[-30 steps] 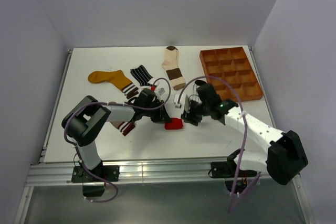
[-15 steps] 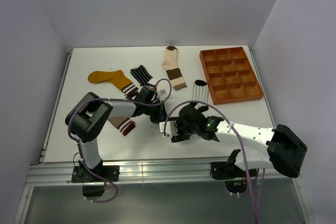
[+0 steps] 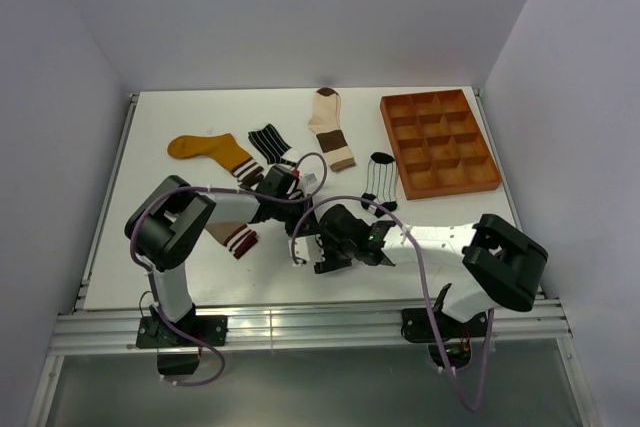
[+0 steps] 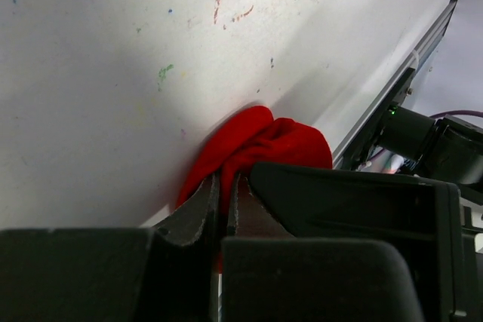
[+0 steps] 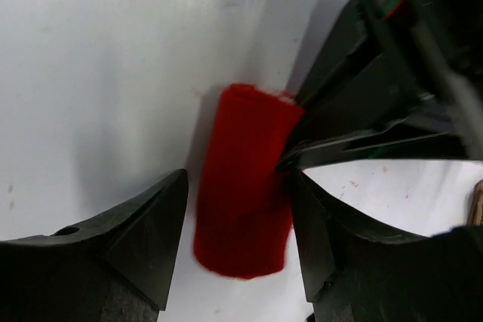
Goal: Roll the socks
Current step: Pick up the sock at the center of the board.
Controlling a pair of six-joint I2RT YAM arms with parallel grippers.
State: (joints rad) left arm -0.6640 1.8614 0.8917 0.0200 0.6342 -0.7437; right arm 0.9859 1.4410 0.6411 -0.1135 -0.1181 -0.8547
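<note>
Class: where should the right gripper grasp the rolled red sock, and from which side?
Probably the middle of the red sock, from above, right gripper jaws on its long sides: it lies as a short roll, and the left gripper pinches one long side.

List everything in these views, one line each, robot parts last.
red sock: one, red, rolled, on the table between the two grippers
mustard yellow sock: one, mustard, lying flat, far left
black-white striped sock: one, just right of the mustard one
cream-and-brown sock: one, far middle
white pinstriped sock: one, white with a dark toe, by the tray's near left corner
taupe sock: one, taupe with a striped cuff, near left
tray: one, brown, compartmented, far right
table: one, white
left gripper: black, shut on the red sock's edge
right gripper: black, open, straddling the red sock
</note>
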